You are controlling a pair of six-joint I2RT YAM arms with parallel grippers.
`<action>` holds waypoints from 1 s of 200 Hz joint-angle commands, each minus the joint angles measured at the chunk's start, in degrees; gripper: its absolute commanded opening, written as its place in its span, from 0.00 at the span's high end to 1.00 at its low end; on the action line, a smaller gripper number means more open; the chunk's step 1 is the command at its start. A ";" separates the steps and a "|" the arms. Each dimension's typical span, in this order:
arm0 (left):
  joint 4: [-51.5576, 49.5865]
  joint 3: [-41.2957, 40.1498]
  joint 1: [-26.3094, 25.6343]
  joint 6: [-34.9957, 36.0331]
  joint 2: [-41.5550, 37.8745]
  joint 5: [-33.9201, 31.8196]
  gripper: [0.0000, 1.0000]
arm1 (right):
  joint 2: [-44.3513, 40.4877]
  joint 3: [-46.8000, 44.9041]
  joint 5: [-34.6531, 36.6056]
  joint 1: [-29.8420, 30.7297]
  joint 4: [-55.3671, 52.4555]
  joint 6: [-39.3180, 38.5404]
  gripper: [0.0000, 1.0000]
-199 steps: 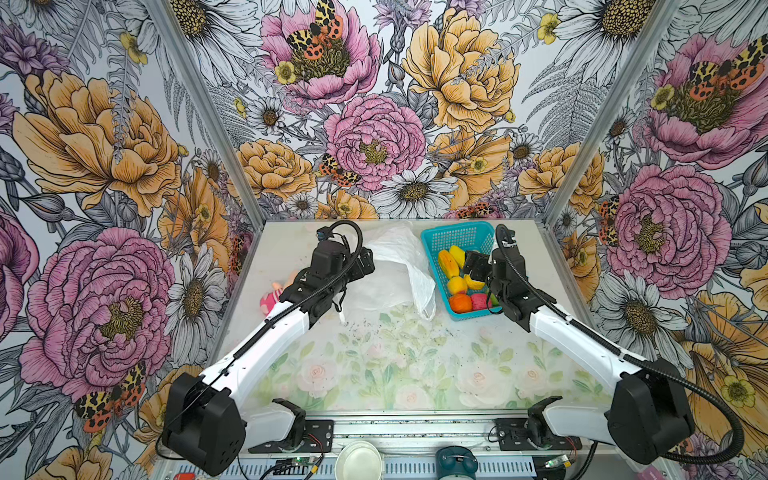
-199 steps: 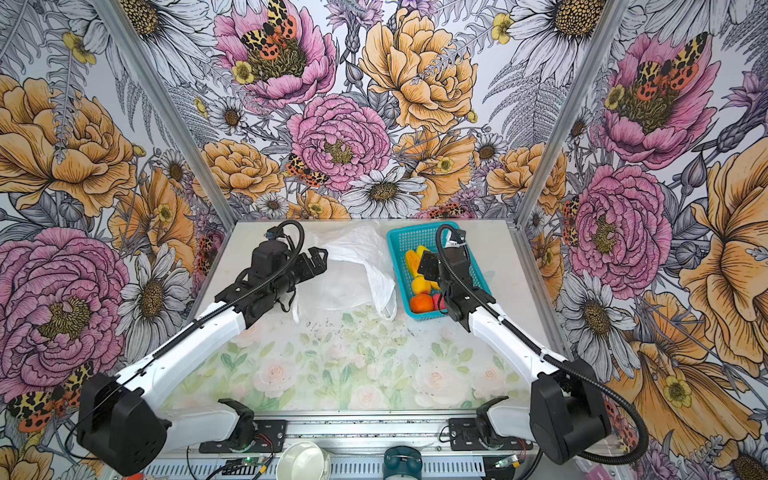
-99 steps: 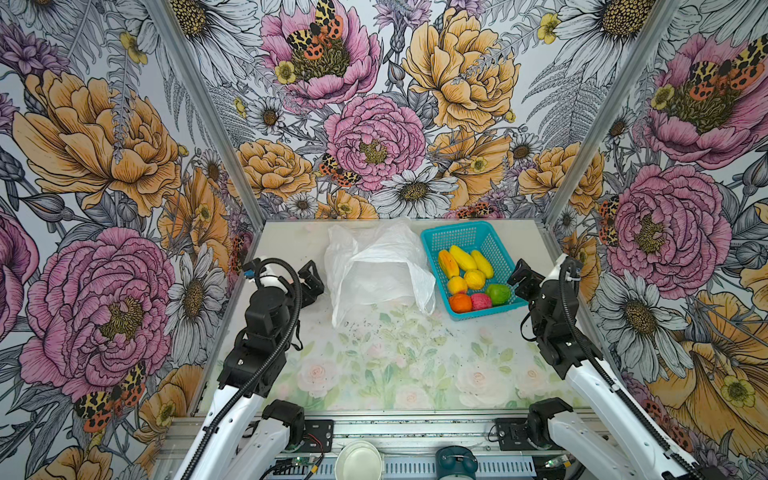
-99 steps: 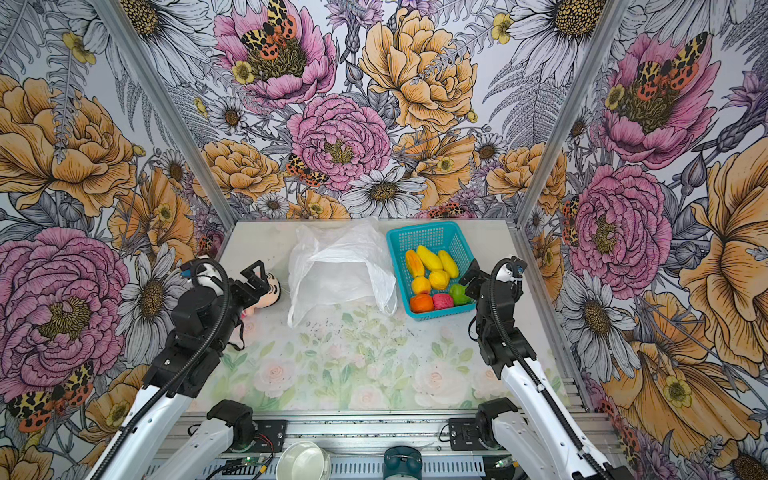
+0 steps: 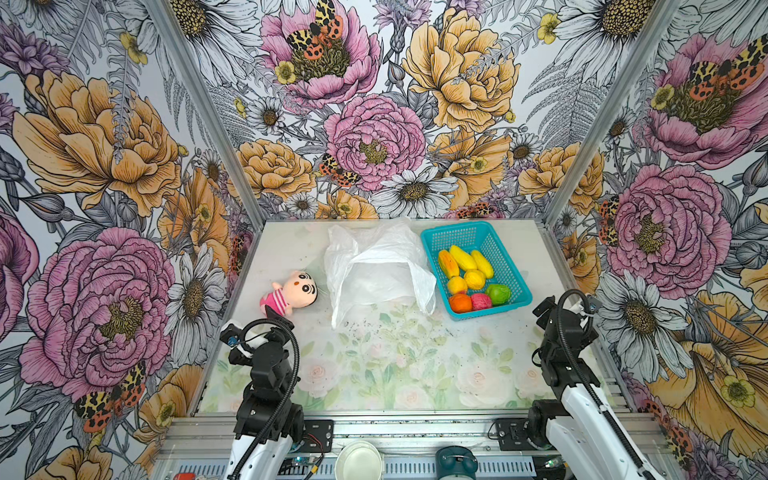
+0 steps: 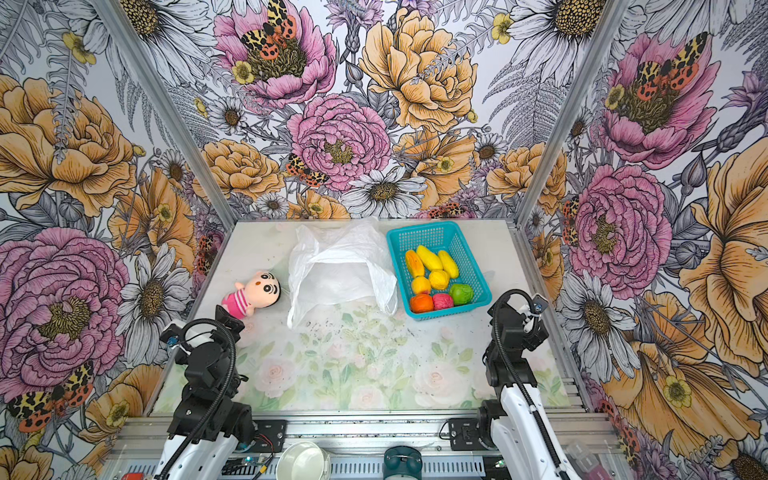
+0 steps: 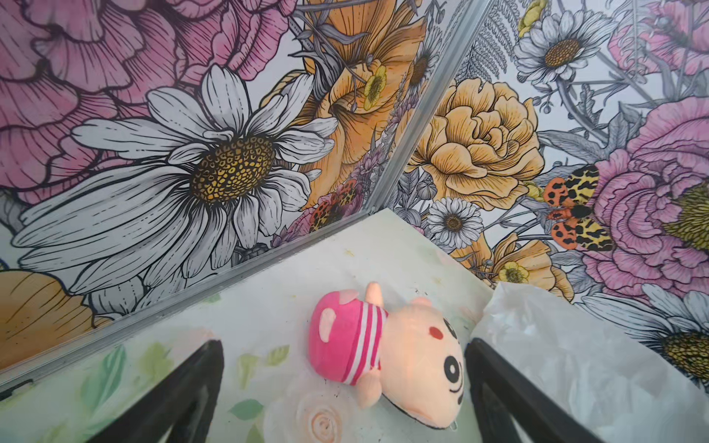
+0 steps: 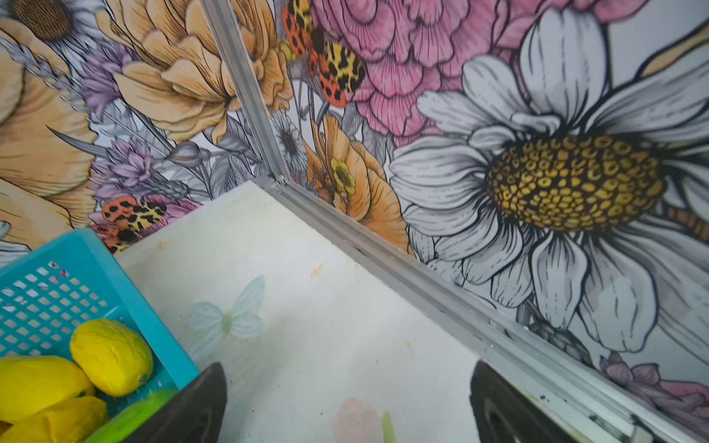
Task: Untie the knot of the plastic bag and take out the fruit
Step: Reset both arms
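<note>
1. Both of my claws have pulled back to my end of the table. A moment ago my left claw was out by the bag, and my right claw was over the basket.
2. My left claw is wide open and holds nothing. My right claw is wide open too, and it is empty.
3. I think that means the job is done. I see no fruit left to fetch.
4. The bag lies ahead of my left claw, off toward my right claw. It is white, thin and crinkly. It looks open and empty.
5. I see no knot on it. Its two handle loops hang loose toward me, well apart.
6. The fruit sits in the teal basket, ahead of my right claw and a bit toward my left one. I count eight: three long yellow-orange ones, two round yellow, one orange, one pink-red and one green.
7. A pink-striped doll lies just ahead of my left claw, beside the bag. It is not part of my job.
</note>
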 commanded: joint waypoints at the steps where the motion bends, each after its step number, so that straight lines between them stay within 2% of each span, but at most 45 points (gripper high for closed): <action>1: 11.83 -3.08 1.84 6.10 6.66 4.82 0.01 | 4.30 -3.34 -9.89 -0.26 16.18 -8.14 0.02; 38: 31.40 -9.14 3.49 9.12 17.27 9.69 0.01 | 9.11 -6.24 -10.39 0.22 30.10 -10.42 0.02; 58: 35.94 -9.53 4.39 10.42 22.07 10.87 0.01 | 13.45 -7.31 -10.54 0.22 37.74 -11.38 0.02; 70: 38.02 -8.80 5.05 10.42 25.31 10.37 0.01 | 17.47 -6.14 -11.78 0.22 40.51 -12.36 0.02; 88: 43.60 -8.25 6.96 10.79 31.33 13.34 0.01 | 23.15 -4.74 -14.19 0.33 45.65 -14.02 0.02; 103: 47.19 -7.14 8.26 10.41 36.64 15.66 0.01 | 28.79 -5.57 -14.95 0.26 55.00 -14.61 0.02; 122: 50.92 -5.08 9.40 9.91 43.35 17.86 0.01 | 40.32 -5.06 -14.13 -0.03 67.00 -14.00 0.01; 128: 52.28 -4.50 9.61 10.01 45.35 18.60 0.01 | 43.57 -4.34 -17.22 -0.61 69.94 -14.71 0.01; 133: 53.37 -3.91 9.61 10.14 47.02 19.17 0.01 | 43.94 -3.57 -21.26 -1.23 68.58 -15.08 0.02; 148: 56.54 -2.46 9.09 11.37 51.27 20.12 0.01 | 43.70 -0.41 -21.00 -0.96 61.37 -15.18 0.03; 172: 61.29 -0.57 7.95 15.00 56.82 19.54 0.01 | 46.55 -1.04 -18.68 -0.23 65.59 -15.57 0.01; 200: 66.05 0.36 7.69 17.91 61.11 20.81 0.01 | 45.96 -0.06 -18.03 0.17 62.79 -15.65 0.01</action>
